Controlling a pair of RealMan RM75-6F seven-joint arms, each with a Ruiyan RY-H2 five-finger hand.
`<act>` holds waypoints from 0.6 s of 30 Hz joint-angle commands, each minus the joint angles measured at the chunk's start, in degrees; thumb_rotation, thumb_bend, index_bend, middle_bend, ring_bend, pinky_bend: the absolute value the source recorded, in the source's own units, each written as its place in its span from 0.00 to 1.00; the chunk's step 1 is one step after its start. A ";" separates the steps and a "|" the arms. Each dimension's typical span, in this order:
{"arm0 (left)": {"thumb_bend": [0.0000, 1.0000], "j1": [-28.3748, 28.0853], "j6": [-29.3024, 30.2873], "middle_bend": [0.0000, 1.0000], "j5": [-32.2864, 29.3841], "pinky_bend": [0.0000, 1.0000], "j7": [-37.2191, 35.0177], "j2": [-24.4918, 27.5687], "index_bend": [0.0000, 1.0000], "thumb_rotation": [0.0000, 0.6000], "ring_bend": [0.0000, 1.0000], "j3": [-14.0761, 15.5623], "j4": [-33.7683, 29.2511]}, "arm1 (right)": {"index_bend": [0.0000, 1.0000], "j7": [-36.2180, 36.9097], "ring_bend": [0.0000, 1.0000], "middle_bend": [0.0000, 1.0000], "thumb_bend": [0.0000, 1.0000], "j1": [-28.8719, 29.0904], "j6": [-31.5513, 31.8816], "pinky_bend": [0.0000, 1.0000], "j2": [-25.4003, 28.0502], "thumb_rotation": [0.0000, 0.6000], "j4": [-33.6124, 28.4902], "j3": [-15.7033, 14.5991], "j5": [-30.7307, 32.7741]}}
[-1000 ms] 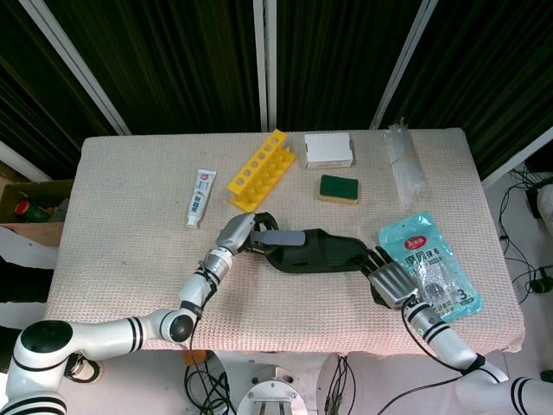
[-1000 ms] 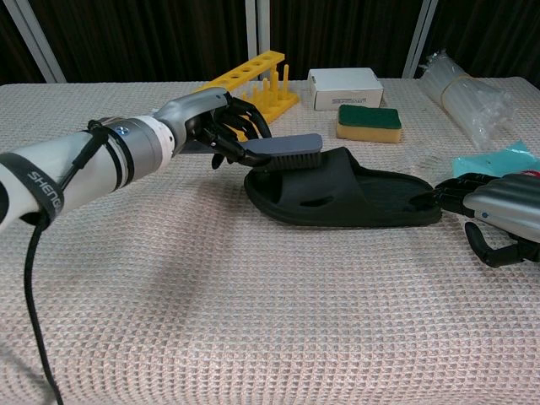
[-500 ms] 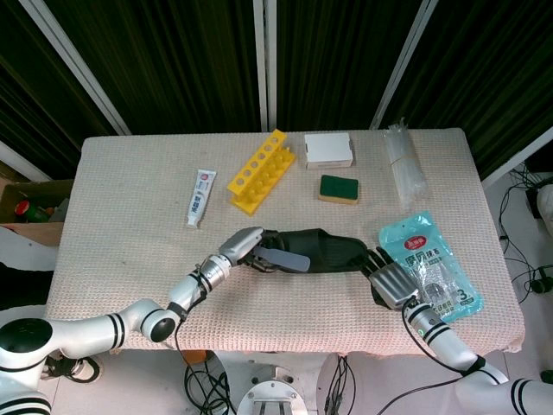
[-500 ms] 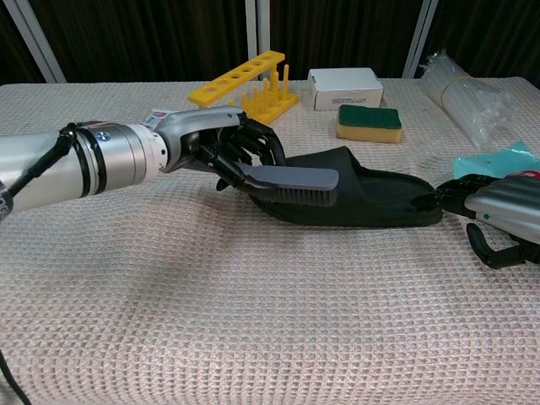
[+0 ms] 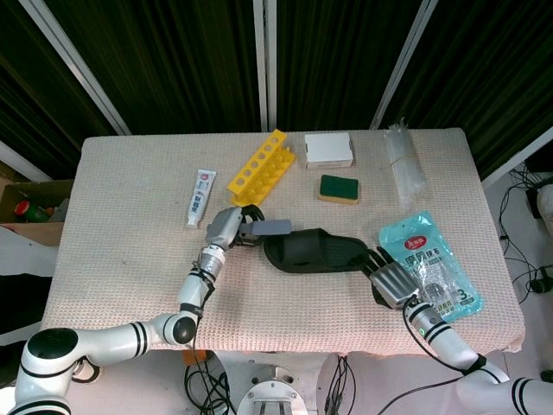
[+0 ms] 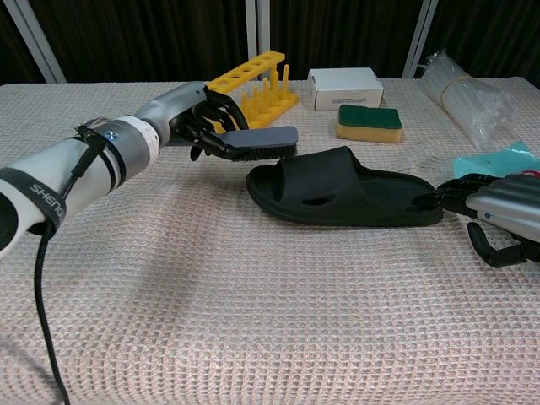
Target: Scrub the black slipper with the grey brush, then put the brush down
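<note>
Chest view is showing the table [image 6: 253, 337] carrying the black slipper [image 6: 346, 198] near its middle, its long axis running left to right, toe opening toward the robot's left and heel toward the right. The left hand [image 6: 198, 122] is gripping the grey brush [image 6: 263, 141] by its handle, and the brush is hovering just beside and above the toe end, bristles down, apart from the slipper rather than touching it. So the slipper is lying to the right of that hand and slightly lower, and the left hand is the one placed to work it. The right hand [image 6: 498, 221] is resting at the heel end, fingers curled, seeming to steady the slipper; whether it is truly pinching the heel I cannot tell.

Half a second ago the brush was lying across the slipper's near side; it is now drawn back and lifted off past the toe, which I judge to be the return of a scrubbing stroke, or possibly the start of setting the brush down.

Head view is showing the same spacing: brush [image 5: 268, 227] clear of the slipper [image 5: 315, 251].
</note>
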 commanded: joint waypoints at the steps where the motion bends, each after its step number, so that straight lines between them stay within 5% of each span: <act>1: 0.46 0.31 -3.74 0.85 1.75 0.74 -2.83 2.07 0.82 1.00 0.70 0.34 -3.53 | 0.06 0.02 0.00 0.13 0.92 0.02 -0.02 0.00 -0.01 0.79 0.04 0.00 0.00; 11: 0.46 -1.40 -18.68 0.85 17.28 0.75 -19.21 10.12 0.83 1.00 0.71 4.47 -5.95 | 0.06 -0.48 0.00 0.13 0.92 0.07 0.28 0.00 0.32 0.79 -0.55 0.31 0.33; 18: 0.47 -1.34 -15.54 0.85 20.29 0.75 -23.17 8.46 0.83 1.00 0.71 4.71 -3.01 | 0.06 -0.34 0.00 0.13 0.92 -0.02 0.06 0.00 0.09 0.79 -0.11 0.16 0.60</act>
